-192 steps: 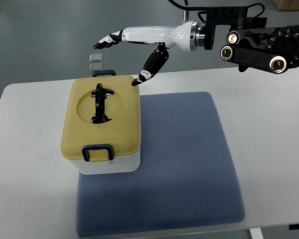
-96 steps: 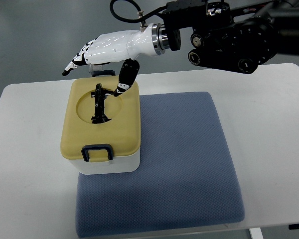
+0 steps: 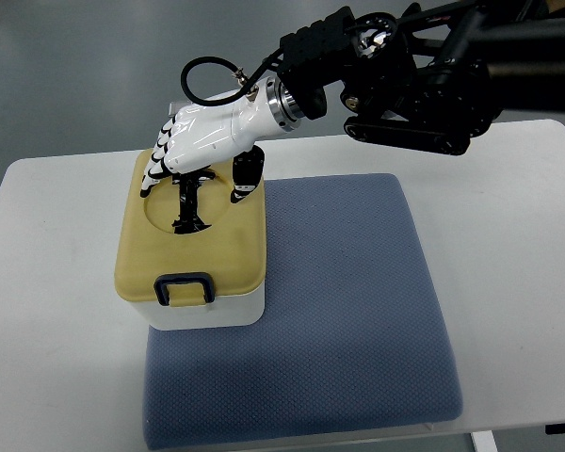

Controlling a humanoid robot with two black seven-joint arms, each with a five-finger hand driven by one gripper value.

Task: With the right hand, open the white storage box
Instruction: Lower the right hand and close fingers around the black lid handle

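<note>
The white storage box (image 3: 207,312) stands on the left part of a blue mat, closed under its yellow lid (image 3: 193,250). A black handle (image 3: 187,205) lies in the lid's round recess, and a dark latch (image 3: 184,287) sits at the near edge. My right hand (image 3: 200,162) reaches in from the upper right and hovers over the far half of the lid, palm down. Its fingers (image 3: 157,168) curl down over the recess next to the handle, and its thumb (image 3: 245,181) points down at the lid's right side. I cannot tell whether they touch the lid or the handle.
The blue mat (image 3: 348,311) covers the middle of the white table (image 3: 527,282). My right arm's black forearm (image 3: 424,75) spans the upper right of the picture. Grey floor lies beyond the table's far edge.
My right hand has swung left and down, from beyond the box's far right corner to over the lid. Its fingers have gone from stretched out to curled down. The box has not moved.
</note>
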